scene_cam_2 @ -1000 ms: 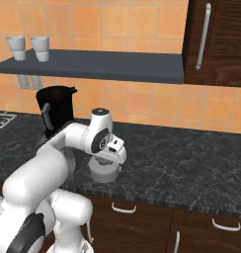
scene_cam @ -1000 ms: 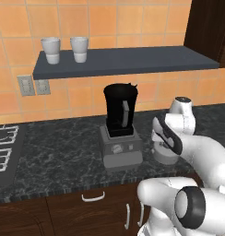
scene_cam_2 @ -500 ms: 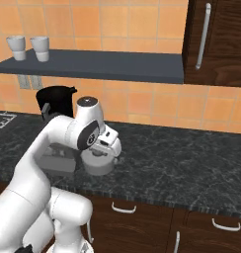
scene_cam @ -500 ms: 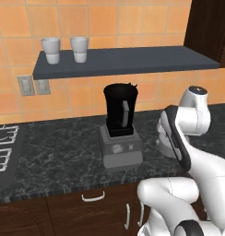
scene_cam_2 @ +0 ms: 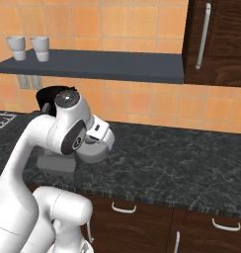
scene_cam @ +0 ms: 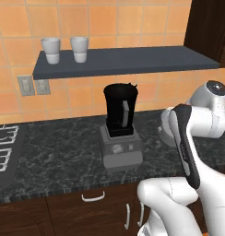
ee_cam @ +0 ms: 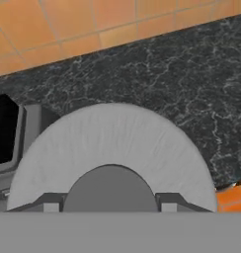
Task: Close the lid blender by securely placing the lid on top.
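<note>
The blender is a black tapered jar with a grey handle strip on a boxy grey base, standing mid-counter with its top open. In the right base view its jar is mostly behind my arm. My gripper is shut on the knob of the round light-grey lid. The lid hangs from the hand just above the counter, to the right of the blender and lower than the jar's rim. In the hand view the jar lies at the left edge.
Two white cups stand on the dark wall shelf above the blender. A stove grate lies at the counter's left end. A dark cabinet with a long handle hangs at the right. Black marble counter spreads to the right.
The arm has risen and folded back, lifting the lid off the counter and carrying it a little toward the blender.
</note>
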Motion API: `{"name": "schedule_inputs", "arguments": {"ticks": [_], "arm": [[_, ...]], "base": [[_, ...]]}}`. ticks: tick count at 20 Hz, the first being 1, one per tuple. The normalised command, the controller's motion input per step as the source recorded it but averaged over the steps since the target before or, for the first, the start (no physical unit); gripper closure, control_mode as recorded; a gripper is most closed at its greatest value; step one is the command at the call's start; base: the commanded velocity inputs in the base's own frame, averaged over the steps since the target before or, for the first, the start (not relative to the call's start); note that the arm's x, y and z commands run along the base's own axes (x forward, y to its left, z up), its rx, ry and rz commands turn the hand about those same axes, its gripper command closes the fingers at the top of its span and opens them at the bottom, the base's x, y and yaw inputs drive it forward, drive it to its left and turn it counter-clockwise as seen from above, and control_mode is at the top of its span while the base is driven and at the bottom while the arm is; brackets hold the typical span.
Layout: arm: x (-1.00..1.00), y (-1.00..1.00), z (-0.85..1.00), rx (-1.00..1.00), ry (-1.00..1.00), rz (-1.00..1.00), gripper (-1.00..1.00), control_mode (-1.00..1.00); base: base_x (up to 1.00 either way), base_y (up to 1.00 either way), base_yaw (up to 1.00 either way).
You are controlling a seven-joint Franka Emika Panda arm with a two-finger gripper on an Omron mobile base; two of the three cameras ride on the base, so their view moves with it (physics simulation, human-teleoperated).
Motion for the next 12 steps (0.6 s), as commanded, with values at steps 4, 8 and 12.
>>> {"name": "schedule_inputs", "arguments": {"ticks": [4,8,12], "arm": [[-0.03,0.22,1.00,0.00,-0.19,0.00,1.00,-1.00],[-0.10,0.21,1.00,0.00,-0.14,0.00,1.00,-1.00],[-0.21,0.24,1.00,0.00,-0.11,0.00,1.00,-1.00]], "base": [[0.00,0.00,0.00],[0.00,0.00,0.00],[0.00,0.00,0.00]]}}
